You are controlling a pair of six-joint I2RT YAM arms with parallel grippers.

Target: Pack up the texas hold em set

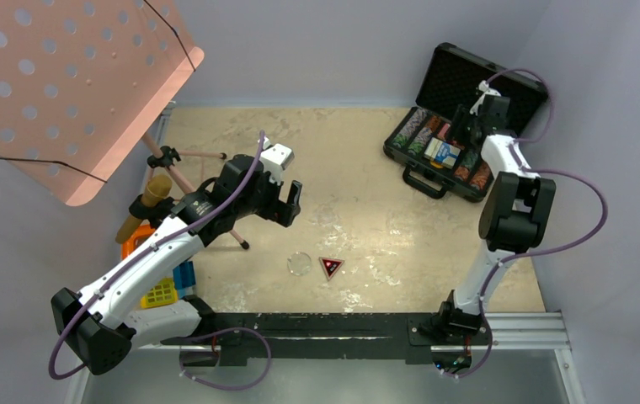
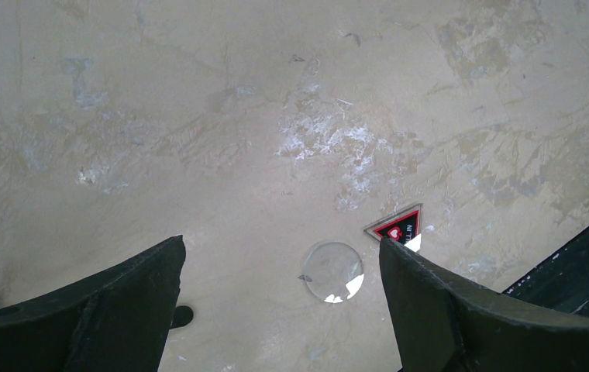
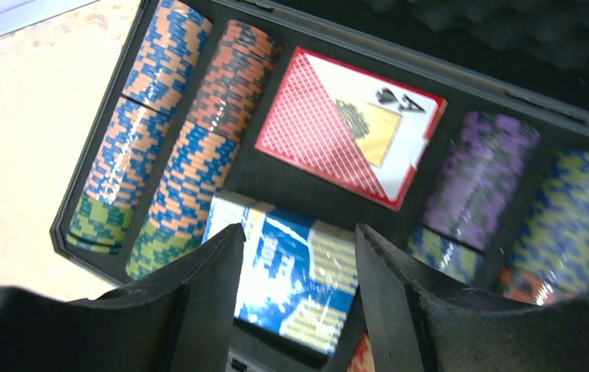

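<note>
Overhead, we see the open black hard briefcase (image 1: 460,71) at the far right of the beige table (image 1: 359,151), with the right tool (image 1: 458,130) hanging over its chip rows. The left tool (image 1: 291,204) hangs mid-table, near a clear round button (image 1: 299,263) and a dark triangular marker (image 1: 330,267) lying just beside each other.

Through the left wrist, we find that tool's fingers spread wide, gripping nothing, with button and marker on the table below.

Through the right wrist, we see its fingers apart, unclamped, above a blue and white card deck (image 3: 291,271). A red card deck (image 3: 346,124) and striped poker chips (image 3: 148,101) fill neighbouring compartments.
</note>
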